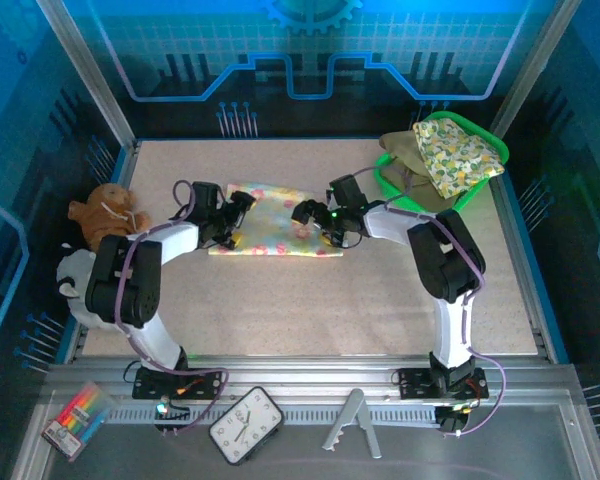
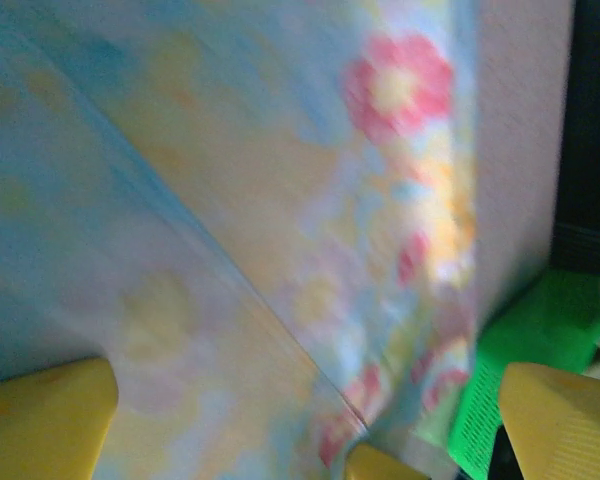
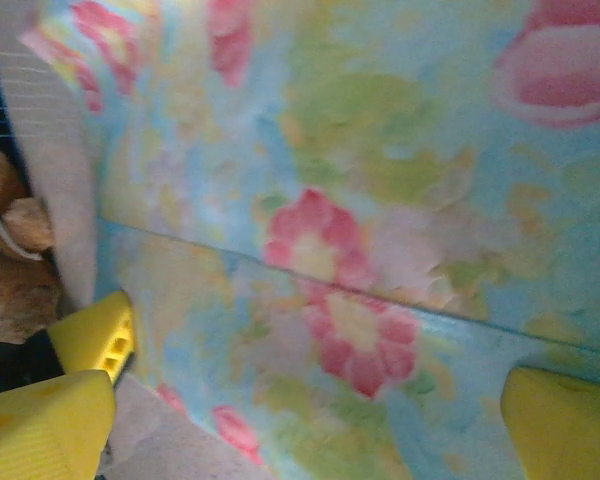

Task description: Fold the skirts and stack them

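Observation:
A pastel floral skirt [image 1: 275, 222] with pink flowers lies folded flat on the table's middle. My left gripper [image 1: 238, 215] hovers over its left end. It is open, and its yellow fingertips [image 2: 40, 415] stand wide apart above the cloth [image 2: 280, 200]. My right gripper [image 1: 315, 222] is over the skirt's right end, also open, with its fingertips [image 3: 565, 420] spread over the print [image 3: 360, 300] and its fold line. A yellow-green print skirt [image 1: 458, 155] and an olive-khaki skirt [image 1: 405, 160] lie heaped on the green basket [image 1: 385, 185].
A brown plush toy [image 1: 105, 215] and a grey-white plush [image 1: 75, 270] sit at the table's left edge. A clock [image 1: 245, 425], a marker box [image 1: 75, 420] and a grey stand [image 1: 352, 425] lie on the near shelf. Bare tabletop [image 1: 310, 300] lies in front of the skirt.

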Robot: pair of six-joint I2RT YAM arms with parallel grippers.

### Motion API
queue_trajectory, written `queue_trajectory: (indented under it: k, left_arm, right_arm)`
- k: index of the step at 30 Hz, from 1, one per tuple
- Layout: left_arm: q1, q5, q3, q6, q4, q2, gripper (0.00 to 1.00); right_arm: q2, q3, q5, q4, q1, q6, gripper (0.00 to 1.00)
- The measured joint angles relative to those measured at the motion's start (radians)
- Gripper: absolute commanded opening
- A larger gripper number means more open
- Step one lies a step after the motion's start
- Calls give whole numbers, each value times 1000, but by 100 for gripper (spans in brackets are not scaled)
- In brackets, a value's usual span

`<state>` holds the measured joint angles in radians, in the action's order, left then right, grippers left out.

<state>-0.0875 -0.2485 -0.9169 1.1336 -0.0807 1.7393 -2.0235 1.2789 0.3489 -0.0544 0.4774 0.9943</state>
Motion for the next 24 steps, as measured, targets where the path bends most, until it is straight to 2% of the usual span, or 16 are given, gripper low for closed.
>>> queue_trajectory:
  k: [9,14,19,24]
  left_arm:
    - [10,42,5,-97,-18,36,99]
    - [-13,41,79,-115,-50,-24,99]
    - [-95,86,124,-148,160,-185,99]
    - [-155,191,81,-214,301,-303,99]
  right_arm:
    - [4,-13,19,13,-18,-53,100]
    - [51,-69,25,0,-34,-117,100]
    - [127,-118,-9,-113,-86,-188,100]
    - [236,-194,-122,-176,-116,-179,100]
